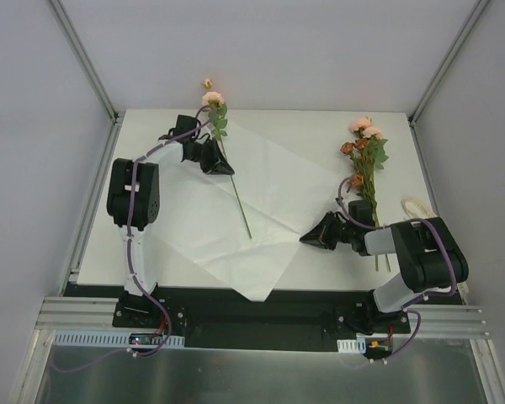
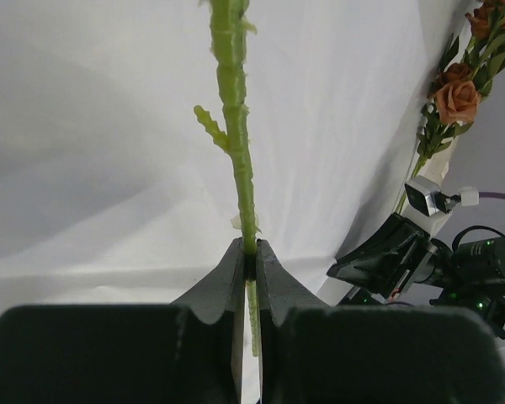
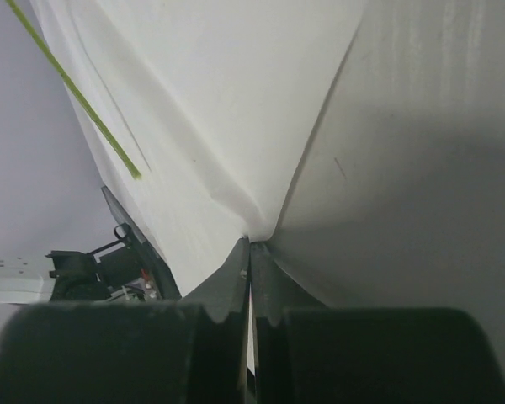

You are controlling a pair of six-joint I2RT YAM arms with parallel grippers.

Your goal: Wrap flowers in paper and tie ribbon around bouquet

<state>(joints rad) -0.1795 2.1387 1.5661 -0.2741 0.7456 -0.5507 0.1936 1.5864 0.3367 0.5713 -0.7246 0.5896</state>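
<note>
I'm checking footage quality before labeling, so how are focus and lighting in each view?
Top external: even, soft light, sharp throughout, though the paper barely stands out from the white table. Left wrist: flower stem crisp, body of the left gripper a dark blur. Right wrist: right half shaded grey, right gripper equally dark.

A: Seen from above: what encloses the workspace?
B: A pale grey back wall (image 1: 269, 50), a left wall (image 1: 25, 126) and a right wall (image 1: 488, 151) (all plain panels), meeting at slanting metal corner posts (image 1: 85, 59).
A: Furniture?
B: One white table (image 1: 295, 126), fronted by a black strip (image 1: 261, 311) and aluminium rails (image 1: 76, 316), with a dull metal sheet (image 1: 261, 374) nearest the camera. Lighting is even and shadows are soft.
</note>
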